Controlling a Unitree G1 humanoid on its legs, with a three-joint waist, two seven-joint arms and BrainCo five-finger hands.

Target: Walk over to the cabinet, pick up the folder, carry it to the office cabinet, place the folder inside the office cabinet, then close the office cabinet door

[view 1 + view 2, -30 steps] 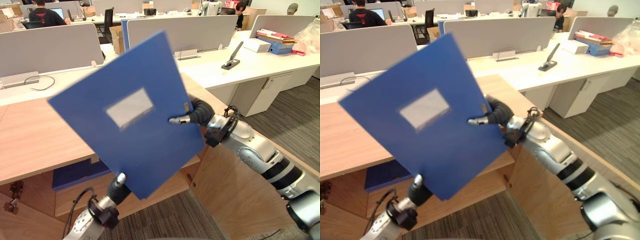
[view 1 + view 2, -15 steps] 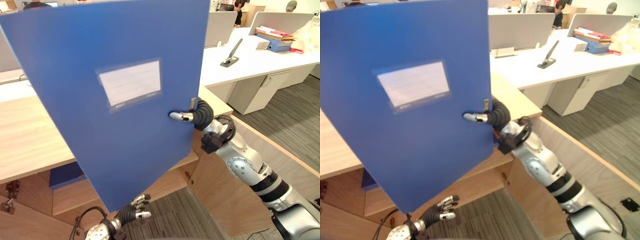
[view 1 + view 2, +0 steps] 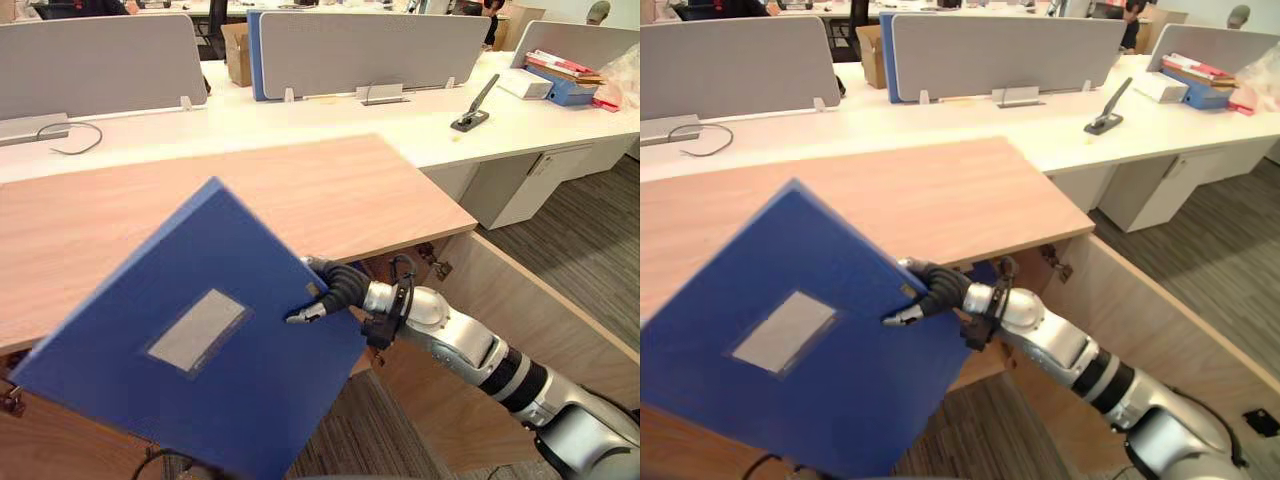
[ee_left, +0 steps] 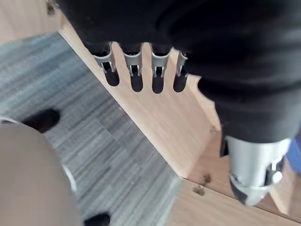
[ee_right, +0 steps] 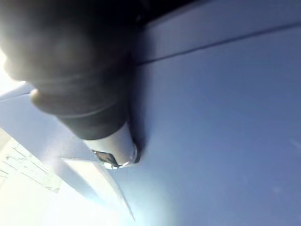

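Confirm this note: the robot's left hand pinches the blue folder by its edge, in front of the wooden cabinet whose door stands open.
Wrong hand. The right hand pinches the blue folder by its edge, as the left eye view shows; the left hand has straight fingers and holds nothing in its wrist view. The cabinet door is open, as stated.

blue folder [image 3: 240, 390] in right hand [image 3: 330, 288] before wooden cabinet [image 3: 300, 195]

Right arm [image 3: 452, 336] — silver-grey shells split by black bands, with a black ring at the wrist. Right hand [image 3: 328, 290]: dark ribbed cover, silver thumb. Left hand [image 4: 141, 28] — dark cover, silver fingers [image 4: 136, 80] with dark tips.
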